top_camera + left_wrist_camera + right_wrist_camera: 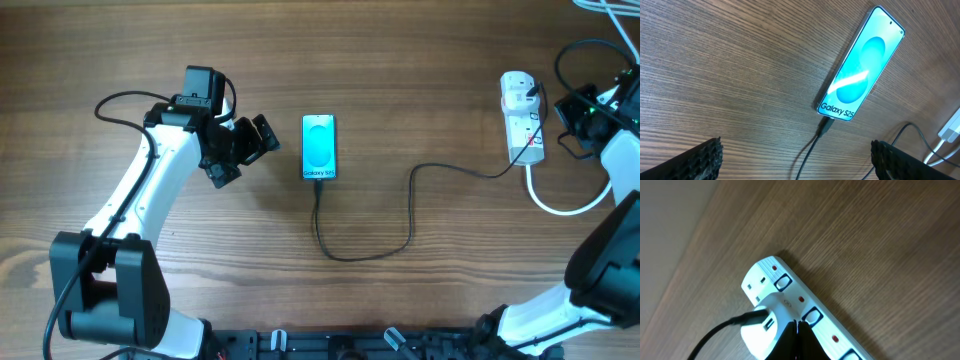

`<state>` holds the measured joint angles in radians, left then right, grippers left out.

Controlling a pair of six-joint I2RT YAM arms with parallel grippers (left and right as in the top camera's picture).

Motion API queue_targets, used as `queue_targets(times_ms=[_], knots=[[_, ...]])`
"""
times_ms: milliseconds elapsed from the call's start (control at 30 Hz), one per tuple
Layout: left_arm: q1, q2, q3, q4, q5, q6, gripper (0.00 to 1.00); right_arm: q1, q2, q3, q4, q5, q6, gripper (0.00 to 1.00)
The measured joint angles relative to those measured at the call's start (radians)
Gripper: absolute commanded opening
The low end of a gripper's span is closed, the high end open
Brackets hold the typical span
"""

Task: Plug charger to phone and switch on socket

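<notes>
The phone (319,147) lies flat mid-table with its teal screen lit, "Galaxy" end toward me. The charger (411,205), a thin black cable, has its connector tip (826,126) at the phone's (861,65) lower end; it loops across the table to a white adapter (764,326) on the socket (522,128). My left gripper (243,149) is open just left of the phone, with nothing between its fingers (696,161). My right gripper (797,339) is shut and empty, its tips over the socket (760,277) beside a rocker switch (812,315).
A thick white lead (562,208) curves from the socket's near end toward the right arm. More black and white cables (600,20) hang at the far right corner. The table edge runs past the socket's rounded end in the right wrist view.
</notes>
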<state>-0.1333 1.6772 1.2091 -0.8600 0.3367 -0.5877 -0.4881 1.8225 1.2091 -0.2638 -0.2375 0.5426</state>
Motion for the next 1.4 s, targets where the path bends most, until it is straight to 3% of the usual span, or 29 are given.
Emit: queue_targets(times_ms=[500, 1400], knots=[[0.0, 0.0, 0.0, 0.015, 0.0, 0.0, 1.0, 0.0, 0.19, 0.002, 0.085, -0.13, 0.025, 0.04], [0.0, 0.0, 0.0, 0.015, -0.008, 0.0, 1.0, -0.003, 0.22, 0.038, 0.064, -0.185, 0.029, 0.04]])
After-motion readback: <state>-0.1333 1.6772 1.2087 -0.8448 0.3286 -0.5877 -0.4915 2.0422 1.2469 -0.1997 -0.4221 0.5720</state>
